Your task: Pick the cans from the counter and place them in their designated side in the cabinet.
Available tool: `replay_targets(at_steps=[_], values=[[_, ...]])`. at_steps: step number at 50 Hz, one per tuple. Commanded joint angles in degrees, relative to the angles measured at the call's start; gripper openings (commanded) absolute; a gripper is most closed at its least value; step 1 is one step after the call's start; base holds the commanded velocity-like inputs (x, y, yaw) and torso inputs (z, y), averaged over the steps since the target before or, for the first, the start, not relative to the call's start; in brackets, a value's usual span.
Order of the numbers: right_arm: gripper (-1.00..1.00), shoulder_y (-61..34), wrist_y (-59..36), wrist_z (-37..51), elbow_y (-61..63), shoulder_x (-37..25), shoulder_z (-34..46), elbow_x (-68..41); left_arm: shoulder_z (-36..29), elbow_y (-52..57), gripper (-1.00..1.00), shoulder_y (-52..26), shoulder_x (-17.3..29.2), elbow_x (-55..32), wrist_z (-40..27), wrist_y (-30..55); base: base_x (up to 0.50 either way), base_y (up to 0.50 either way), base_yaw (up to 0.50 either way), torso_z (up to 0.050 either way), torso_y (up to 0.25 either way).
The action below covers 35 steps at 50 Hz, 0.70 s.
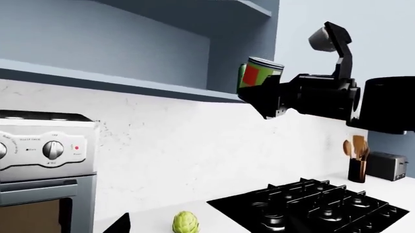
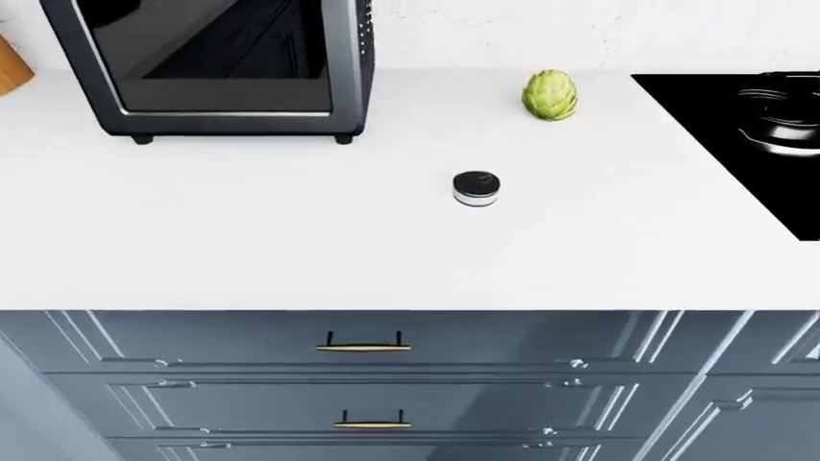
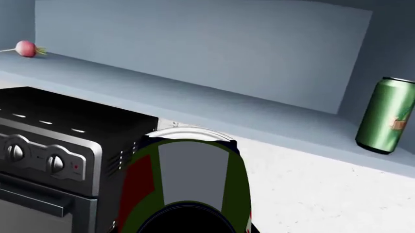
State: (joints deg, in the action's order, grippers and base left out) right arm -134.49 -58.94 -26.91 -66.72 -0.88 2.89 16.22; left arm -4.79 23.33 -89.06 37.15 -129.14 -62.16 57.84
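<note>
While the right end effector grips the tall can raised level with the cabinet shelf ahead for placing, the flat tin waits on the counter far below; left end effector unseen.

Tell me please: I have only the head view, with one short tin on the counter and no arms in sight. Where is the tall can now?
Observer: The right gripper holds the tall can in the air, about level with the lower cabinet shelf.
Operator: Is this shelf already occupied?
Observer: Yes. A green drink can stands upright on it, near one end.
Operator: Anything else there?
Observer: A radish lies at the opposite end, far from the green drink can.
</note>
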Motion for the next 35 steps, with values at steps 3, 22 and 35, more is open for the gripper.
replay_targets(at_steps=[3,22,35], values=[[-1.00,-0.5,0.6,-0.9,0.6,0.0,0.6,0.3,-1.0,-0.1,1.00,-1.1,0.0,-0.1,0.6,0.4,0.09,0.00,0.00,0.000,0.000],[-1.00,-0.5,0.6,-0.9,0.6,0.0,0.6,0.3,-1.7,0.2,1.00,-1.6,1.0,-0.5,1.0,0.6,0.01,0.00,0.00,0.050,0.000],[-1.00,-0.5,0.6,-0.9,0.6,0.0,0.6,0.3,-1.6,1.0,1.00,-1.1,1.4,-0.7,1.2,0.1,0.00,0.00,0.00,0.050,0.000]])
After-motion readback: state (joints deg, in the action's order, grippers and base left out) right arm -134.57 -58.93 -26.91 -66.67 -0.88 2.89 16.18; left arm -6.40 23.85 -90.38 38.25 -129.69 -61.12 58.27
